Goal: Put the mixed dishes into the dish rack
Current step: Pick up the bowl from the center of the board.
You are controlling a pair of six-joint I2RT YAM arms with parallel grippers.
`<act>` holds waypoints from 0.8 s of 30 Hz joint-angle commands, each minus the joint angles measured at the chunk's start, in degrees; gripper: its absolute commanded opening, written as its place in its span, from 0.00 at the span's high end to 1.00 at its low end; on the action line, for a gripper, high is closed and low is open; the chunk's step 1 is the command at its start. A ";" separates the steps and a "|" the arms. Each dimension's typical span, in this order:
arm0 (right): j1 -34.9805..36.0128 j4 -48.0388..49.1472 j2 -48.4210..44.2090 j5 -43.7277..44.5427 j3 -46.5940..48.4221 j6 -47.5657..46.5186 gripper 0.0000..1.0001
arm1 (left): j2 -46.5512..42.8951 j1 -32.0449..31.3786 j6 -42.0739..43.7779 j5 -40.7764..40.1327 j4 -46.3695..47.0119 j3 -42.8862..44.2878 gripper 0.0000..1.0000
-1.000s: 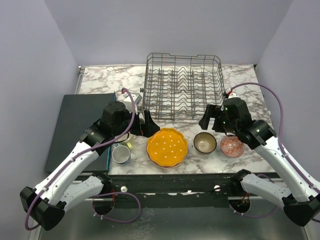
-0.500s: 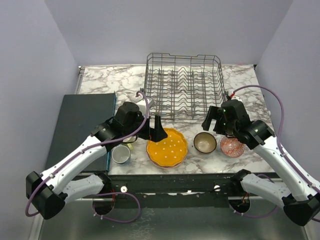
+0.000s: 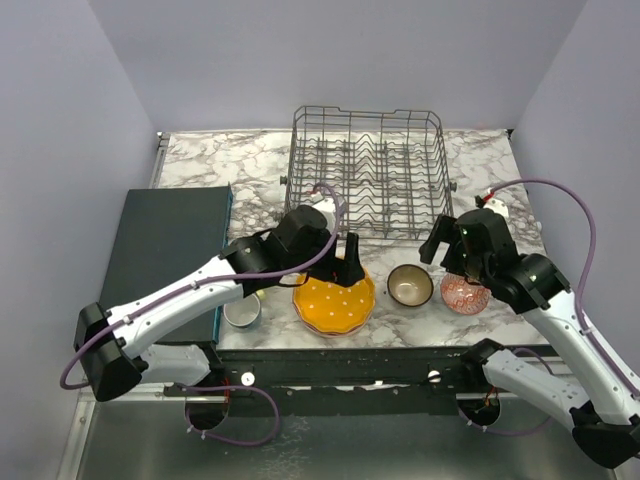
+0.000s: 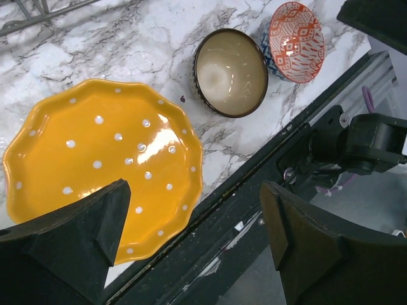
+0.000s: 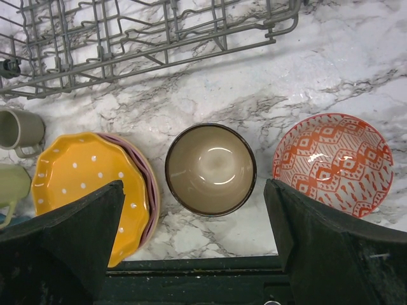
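Observation:
The orange white-dotted scalloped plate (image 3: 335,302) (image 4: 102,159) lies on a pink plate (image 5: 147,184) near the table's front edge. My left gripper (image 3: 346,266) (image 4: 193,194) hangs open over the orange plate, holding nothing. To the right are a brown bowl (image 3: 410,285) (image 5: 211,168) and a red patterned bowl (image 3: 464,293) (image 5: 334,164). My right gripper (image 3: 447,250) (image 5: 194,190) is open above the brown bowl, empty. The dish rack (image 3: 367,170) (image 5: 146,38) stands behind the dishes with nothing in it. A grey mug (image 3: 241,309) (image 5: 18,130) sits left of the plates.
A dark flat mat (image 3: 165,250) covers the left of the marble top. A yellowish mug (image 5: 9,187) is partly visible beside the grey one. The black front rail (image 3: 350,352) runs just below the dishes. Grey walls close in on three sides.
My left arm has swung right from the mugs to above the orange plate, its jaws narrowing slightly. My right gripper has drifted a little to the right.

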 commanded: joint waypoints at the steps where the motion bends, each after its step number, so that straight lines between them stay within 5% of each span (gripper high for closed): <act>1: 0.11 -3.10 -2.06 4.38 1.81 1.51 0.01 | 4.46 -3.00 -2.33 -7.17 -2.24 4.31 0.11; 24: 0.12 -7.98 -7.80 6.07 2.71 3.03 0.01 | 25.57 -9.24 -7.01 -8.53 -2.78 16.44 0.20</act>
